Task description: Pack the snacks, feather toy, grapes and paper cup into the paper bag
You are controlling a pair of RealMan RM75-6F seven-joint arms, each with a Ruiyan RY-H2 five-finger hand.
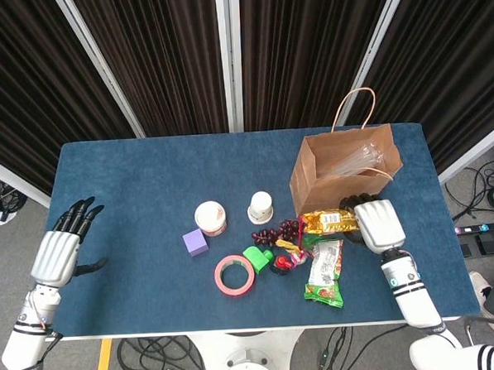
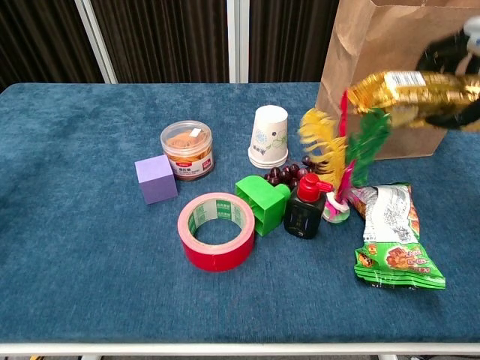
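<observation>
- right hand (image 1: 377,223) grips gold snack pack (image 1: 328,222), lifted off the table in front of the paper bag (image 1: 346,184); in chest view the pack (image 2: 416,88) hangs against the bag face (image 2: 375,52), fingers wrapped round its right end
- left hand (image 1: 58,249) at table's 8 o'clock edge, fingers spread, holding nothing, well apart from all items
- paper bag stands upright at 2 o'clock of the table (image 1: 147,182), mouth open, handle up
- green snack pack (image 2: 394,240) lies flat at 5 o'clock of the cluster, just beside feather toy (image 2: 343,161)
- feather toy upright, base on table, feathers overlapping the bag front in chest view
- grapes (image 2: 289,174) between paper cup (image 2: 269,136) and feather toy, behind black bottle with red cap (image 2: 305,206)
- paper cup upside down, at 12 o'clock of green block (image 2: 261,201)
- red tape roll (image 2: 217,230) at 6 o'clock of the cluster, touching green block
- purple cube (image 2: 156,178) just beside clear round tub (image 2: 187,149), at 9 o'clock of the cup
</observation>
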